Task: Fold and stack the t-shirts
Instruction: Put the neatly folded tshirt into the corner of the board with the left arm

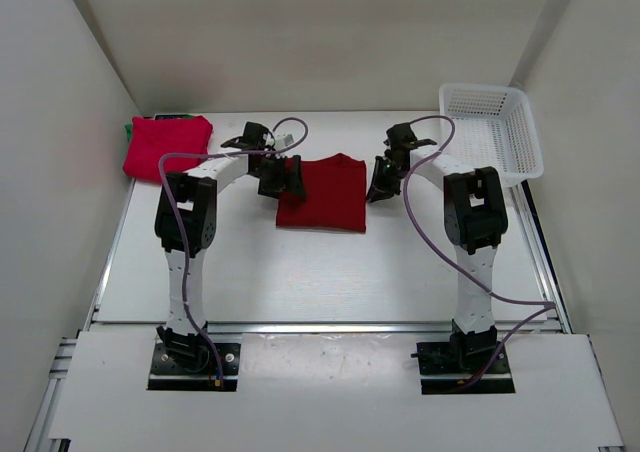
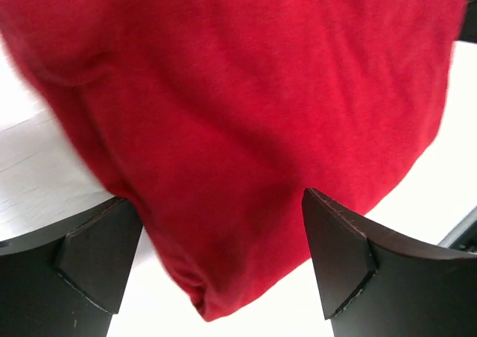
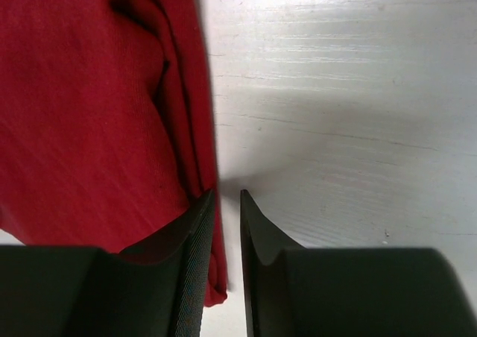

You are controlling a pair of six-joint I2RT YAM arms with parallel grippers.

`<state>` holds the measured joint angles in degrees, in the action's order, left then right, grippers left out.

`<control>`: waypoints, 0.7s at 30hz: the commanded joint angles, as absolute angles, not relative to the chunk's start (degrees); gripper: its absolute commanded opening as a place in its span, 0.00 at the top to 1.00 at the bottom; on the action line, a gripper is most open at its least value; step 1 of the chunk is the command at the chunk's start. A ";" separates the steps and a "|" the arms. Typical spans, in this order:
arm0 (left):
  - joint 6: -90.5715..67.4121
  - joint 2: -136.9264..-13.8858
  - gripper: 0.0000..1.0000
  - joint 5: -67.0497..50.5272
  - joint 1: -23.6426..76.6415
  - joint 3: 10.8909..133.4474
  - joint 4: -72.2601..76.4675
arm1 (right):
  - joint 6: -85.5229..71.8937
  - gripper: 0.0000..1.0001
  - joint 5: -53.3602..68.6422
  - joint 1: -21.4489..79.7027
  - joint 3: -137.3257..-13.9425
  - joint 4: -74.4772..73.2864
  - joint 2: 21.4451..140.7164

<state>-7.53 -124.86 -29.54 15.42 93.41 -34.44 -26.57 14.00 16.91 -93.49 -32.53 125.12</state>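
A folded red t-shirt (image 1: pixel 322 194) lies at the table's middle. My left gripper (image 1: pixel 283 177) is at its left edge, open wide, with the red cloth (image 2: pixel 246 113) lying between and beyond the fingers (image 2: pixel 339 255), not held. My right gripper (image 1: pixel 380 182) is at the shirt's right edge. In the right wrist view its jaws (image 3: pixel 227 225) stand almost together with a thin gap, and the shirt's folded edge (image 3: pixel 97 113) lies under the left finger, not pinched. A second folded red t-shirt (image 1: pixel 167 147) lies at the far left on the green t-shirt, of which only an edge (image 1: pixel 130 129) shows.
A white mesh basket (image 1: pixel 484 89) stands at the far right corner. White walls close in the table at the left, back and right. Bare table (image 1: pixel 320 272) stretches between the middle shirt and the arm bases.
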 commanded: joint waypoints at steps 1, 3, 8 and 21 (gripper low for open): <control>-9.05 -130.33 0.06 -32.33 16.44 89.83 -34.98 | -25.76 0.75 15.38 17.31 -95.10 -33.14 126.21; -9.76 -131.74 0.15 -33.83 16.35 90.44 -34.98 | -25.84 0.75 16.34 17.49 -95.10 -32.70 126.22; -10.46 -135.08 0.70 -36.12 16.26 93.51 -35.07 | -25.31 0.75 17.84 17.66 -94.48 -31.82 125.86; -2.30 -127.97 1.00 -20.85 12.39 101.50 -41.39 | -22.59 0.74 14.42 13.71 -91.23 -34.45 114.80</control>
